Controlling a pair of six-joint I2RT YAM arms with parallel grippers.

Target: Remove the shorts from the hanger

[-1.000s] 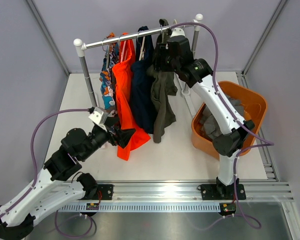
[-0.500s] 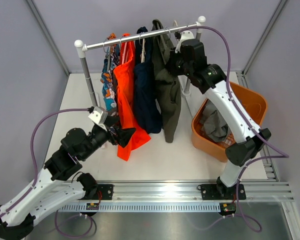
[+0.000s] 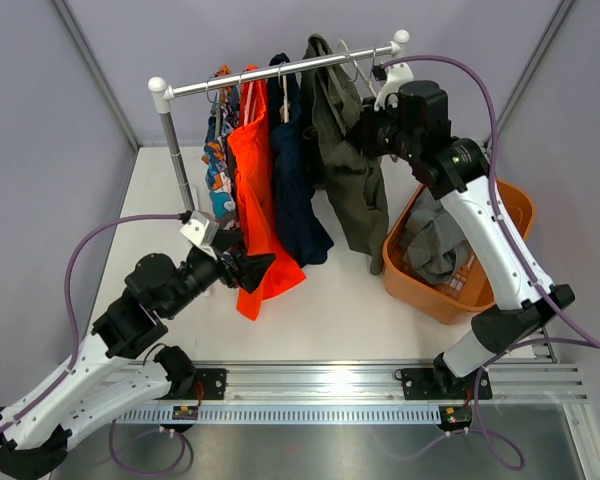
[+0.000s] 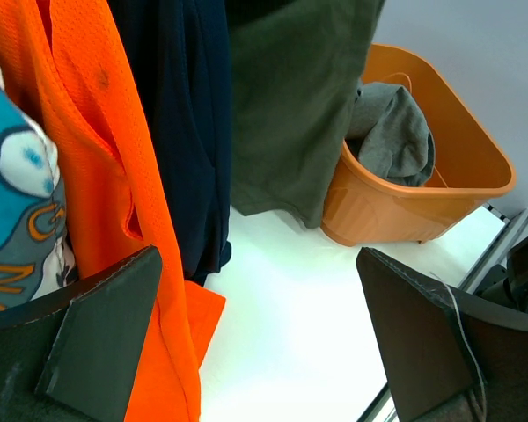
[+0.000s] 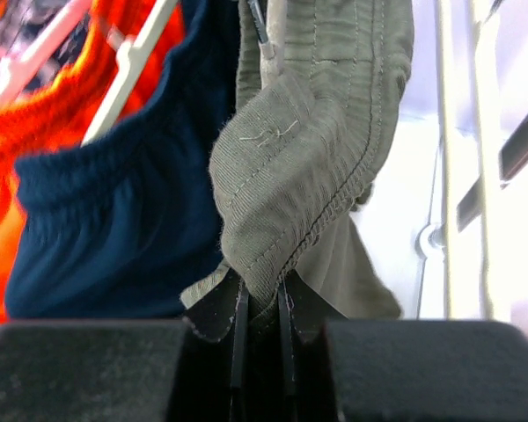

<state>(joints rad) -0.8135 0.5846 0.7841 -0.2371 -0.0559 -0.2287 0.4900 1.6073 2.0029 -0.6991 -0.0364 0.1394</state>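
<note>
Waistband of olive shorts (image 3: 350, 180) at the rail (image 3: 260, 77) is pinched between right gripper (image 5: 260, 303) jaws, I confirm. Left gripper (image 4: 255, 264) jaws spread wide, gripping nothing, beside the orange pair (image 4: 97, 132).

Orange pair (image 3: 252, 190), navy pair (image 3: 292, 190) & patterned garment (image 3: 216, 150) on rail (image 3: 190, 89); orange basket (image 3: 420, 292) at R.
</note>
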